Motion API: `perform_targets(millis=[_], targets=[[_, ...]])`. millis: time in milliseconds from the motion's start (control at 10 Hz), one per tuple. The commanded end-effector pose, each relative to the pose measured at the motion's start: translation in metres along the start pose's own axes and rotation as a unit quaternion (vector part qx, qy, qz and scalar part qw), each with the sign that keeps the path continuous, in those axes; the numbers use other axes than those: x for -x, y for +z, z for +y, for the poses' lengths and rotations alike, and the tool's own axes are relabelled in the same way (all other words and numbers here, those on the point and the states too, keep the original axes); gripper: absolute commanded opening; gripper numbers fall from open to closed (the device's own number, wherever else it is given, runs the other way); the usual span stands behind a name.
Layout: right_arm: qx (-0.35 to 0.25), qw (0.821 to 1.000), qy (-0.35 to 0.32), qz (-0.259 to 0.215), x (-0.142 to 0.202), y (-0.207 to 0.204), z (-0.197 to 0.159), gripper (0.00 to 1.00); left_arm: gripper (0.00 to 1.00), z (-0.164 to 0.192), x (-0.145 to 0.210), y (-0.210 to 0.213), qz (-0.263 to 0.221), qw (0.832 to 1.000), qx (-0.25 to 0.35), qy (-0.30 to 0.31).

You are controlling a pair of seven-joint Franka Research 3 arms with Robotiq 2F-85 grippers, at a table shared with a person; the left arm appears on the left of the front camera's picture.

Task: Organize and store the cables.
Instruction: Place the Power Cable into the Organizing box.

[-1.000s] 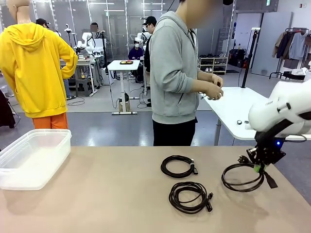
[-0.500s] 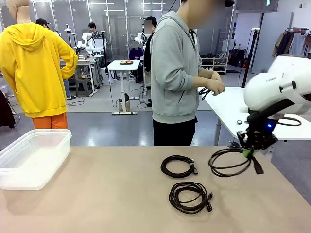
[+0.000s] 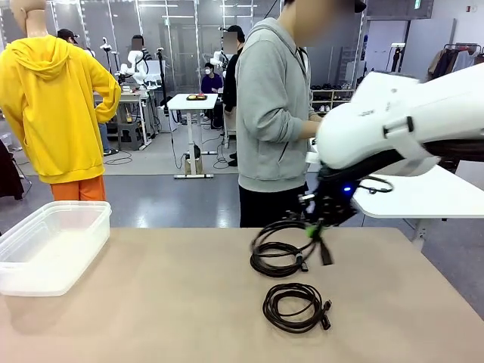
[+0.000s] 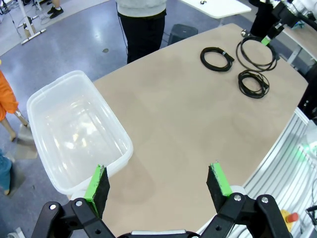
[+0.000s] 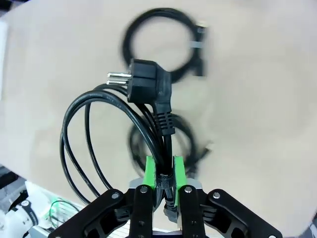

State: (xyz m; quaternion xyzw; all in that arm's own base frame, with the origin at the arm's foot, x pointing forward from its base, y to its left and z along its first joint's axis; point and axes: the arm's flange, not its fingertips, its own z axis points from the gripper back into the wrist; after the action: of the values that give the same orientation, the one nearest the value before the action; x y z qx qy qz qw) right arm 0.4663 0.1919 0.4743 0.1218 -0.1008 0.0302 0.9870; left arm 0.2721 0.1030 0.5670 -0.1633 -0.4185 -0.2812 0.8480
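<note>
My right gripper (image 3: 316, 227) is shut on a coiled black cable (image 3: 276, 227) and holds it in the air well above the table. A second coiled cable (image 3: 278, 261) lies mid-table. A third coil (image 3: 296, 306) lies nearer the front edge. The right wrist view has the green pads (image 5: 150, 172) pinched on the held cable (image 5: 79, 129), whose plug (image 5: 143, 79) sticks up. Blurred below it is a table coil (image 5: 163, 44). My left gripper (image 4: 157, 181) hangs open, high over the near end of the table, beside the clear bin (image 4: 54, 85). From there the coils (image 4: 216, 58) look small and far.
The clear plastic bin (image 3: 45, 265) stands at the table's left edge with nothing in it. A person in a grey hoodie (image 3: 276, 113) stands at the far side, turned toward a white table (image 3: 423, 198) behind. Bare tabletop lies between the bin and the coils.
My right arm has lifted its held cable off the table's right side and swung it left, to high above the nearer coil. The two coils on the table have stayed put.
</note>
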Motion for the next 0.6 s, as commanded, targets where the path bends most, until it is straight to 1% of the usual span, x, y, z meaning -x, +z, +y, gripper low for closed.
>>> perform_targets(millis=[0,100,200,300,400,500], targets=[[-0.04,0.999,0.0,-0.013,-0.013,-0.024,0.04,0.0,1.0,0.0,-0.001,0.0,-0.001,1.0,0.004,-0.003],[-0.044,0.999,0.005,-0.02,-0.011,-0.036,0.066,0.0,1.0,0.0,-0.001,0.0,-0.001,1.0,0.004,-0.003],[-0.053,0.998,0.009,-0.014,-0.006,-0.05,0.088,0.0,1.0,0.0,-0.001,0.0,-0.001,1.0,0.004,-0.003],[-0.076,0.997,0.004,-0.009,0.0,-0.062,0.107,0.0,1.0,0.0,-0.001,0.0,-0.001,1.0,0.004,-0.003],[-0.075,0.997,0.006,-0.022,0.007,-0.076,0.124,0.0,1.0,0.0,-0.001,0.0,-0.001,1.0,0.004,-0.003],[-0.069,0.997,-0.001,-0.026,0.014,-0.09,0.134,0.0,1.0,0.0,-0.001,0.0,-0.001,1.0,0.004,-0.003]])
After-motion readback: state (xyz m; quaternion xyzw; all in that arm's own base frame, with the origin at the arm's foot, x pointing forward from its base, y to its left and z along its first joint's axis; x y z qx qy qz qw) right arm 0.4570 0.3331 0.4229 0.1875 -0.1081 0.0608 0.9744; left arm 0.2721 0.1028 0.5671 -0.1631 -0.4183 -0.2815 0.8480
